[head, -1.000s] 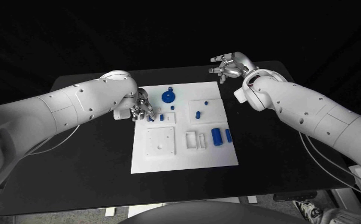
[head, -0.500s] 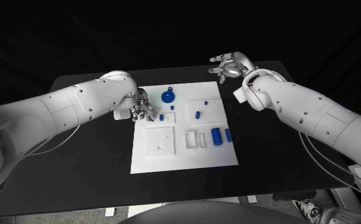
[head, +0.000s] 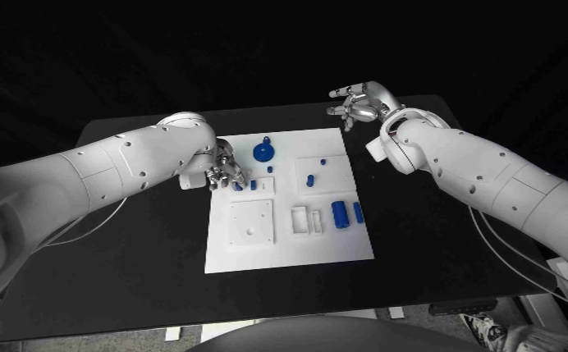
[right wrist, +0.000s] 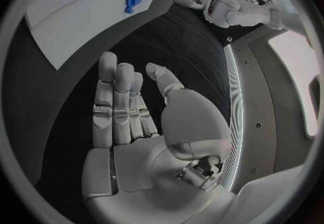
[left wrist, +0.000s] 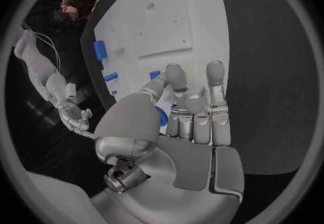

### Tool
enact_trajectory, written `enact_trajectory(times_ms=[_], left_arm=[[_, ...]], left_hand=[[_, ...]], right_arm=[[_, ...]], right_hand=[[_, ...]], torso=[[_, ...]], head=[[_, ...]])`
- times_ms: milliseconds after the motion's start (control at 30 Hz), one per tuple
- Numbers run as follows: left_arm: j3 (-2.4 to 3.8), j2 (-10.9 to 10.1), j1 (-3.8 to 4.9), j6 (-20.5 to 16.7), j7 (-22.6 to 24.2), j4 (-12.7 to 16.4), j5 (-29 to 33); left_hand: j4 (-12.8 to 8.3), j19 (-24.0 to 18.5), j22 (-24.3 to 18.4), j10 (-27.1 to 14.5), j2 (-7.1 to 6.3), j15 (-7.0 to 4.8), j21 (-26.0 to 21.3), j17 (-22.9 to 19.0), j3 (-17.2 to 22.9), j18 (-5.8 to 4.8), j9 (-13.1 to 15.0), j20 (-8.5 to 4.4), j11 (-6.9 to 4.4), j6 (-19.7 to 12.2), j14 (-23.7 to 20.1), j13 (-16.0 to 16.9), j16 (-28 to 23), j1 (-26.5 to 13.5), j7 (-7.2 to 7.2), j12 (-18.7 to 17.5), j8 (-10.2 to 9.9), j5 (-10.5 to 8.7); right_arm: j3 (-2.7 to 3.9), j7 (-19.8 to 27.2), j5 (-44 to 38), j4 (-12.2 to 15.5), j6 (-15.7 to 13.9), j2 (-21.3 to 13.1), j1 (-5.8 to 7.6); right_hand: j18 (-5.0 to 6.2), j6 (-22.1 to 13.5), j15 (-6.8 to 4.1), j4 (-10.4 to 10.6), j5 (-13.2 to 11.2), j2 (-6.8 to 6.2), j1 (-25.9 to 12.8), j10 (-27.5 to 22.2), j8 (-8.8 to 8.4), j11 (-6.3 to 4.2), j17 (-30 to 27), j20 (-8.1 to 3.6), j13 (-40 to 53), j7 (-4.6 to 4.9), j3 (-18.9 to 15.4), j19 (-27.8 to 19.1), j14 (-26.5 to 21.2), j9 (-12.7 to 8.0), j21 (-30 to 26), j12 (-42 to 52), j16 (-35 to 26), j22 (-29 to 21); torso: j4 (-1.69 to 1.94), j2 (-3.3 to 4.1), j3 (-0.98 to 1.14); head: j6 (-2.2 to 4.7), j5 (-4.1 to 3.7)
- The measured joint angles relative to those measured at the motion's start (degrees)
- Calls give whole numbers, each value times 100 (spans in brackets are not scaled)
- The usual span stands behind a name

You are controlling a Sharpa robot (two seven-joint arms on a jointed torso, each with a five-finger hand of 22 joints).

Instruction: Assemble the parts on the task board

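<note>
You will find nothing moved on the task board (head: 288, 237); only the left hand has shifted slightly.

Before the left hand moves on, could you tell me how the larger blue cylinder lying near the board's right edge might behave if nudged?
The blue cylinder lies on its side on the flat white task board, so a sideways nudge would probably roll it. It looks small and rigid, likely light. Its smooth round surface may slip between fingertips.

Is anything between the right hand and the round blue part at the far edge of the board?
Nothing visible. The right hand hovers open off the task board's far right corner; only bare black table and white board separate it from the round blue part.
</note>
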Motion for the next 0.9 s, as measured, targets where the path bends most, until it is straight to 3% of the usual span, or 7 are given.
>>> enact_trajectory(times_ms=[233,600,800,900], left_arm=[[-7,28,-21,-37,45,17,47],[-9,27,-26,-54,53,1,64],[-6,20,-26,-85,62,-5,88],[-6,-5,-26,-104,62,-5,89]], left_hand=[[113,20,0,-6,-30,0,-21,2,-113,0,12,-21,-5,69,0,-9,0,-75,-69,0,-26,-190],[170,20,4,-5,-34,0,-53,28,-123,-1,-48,-21,-5,91,0,-22,-40,-79,-49,0,-26,-199],[-36,20,3,-16,26,1,-53,28,82,0,-16,-21,10,69,-1,-28,-40,56,-27,0,-13,12],[-65,30,3,-10,41,26,-53,62,110,0,36,-10,21,60,23,-32,-40,72,-17,0,-9,283]], right_arm=[[0,0,0,-2,0,2,-1],[0,0,0,-3,0,3,-2],[0,0,0,-4,0,2,-2],[0,0,0,-4,1,0,-2]], right_hand=[[0,1,0,0,0,0,0,0,0,0,0,0,0,-1,0,0,0,0,0,0,0,0],[-1,7,0,0,0,0,0,0,0,0,0,0,-5,-7,0,0,0,0,0,0,0,0],[-1,8,0,0,0,0,0,0,0,0,0,0,-4,-8,0,0,0,0,0,0,0,0],[0,9,0,0,0,0,0,0,0,0,0,0,-4,-8,0,0,0,0,0,0,0,0]], torso=[[-2,0,0],[-1,-1,0],[-1,-1,0],[1,-2,-2]], head=[[-7,-7],[-4,-18],[2,-10],[3,-9]])
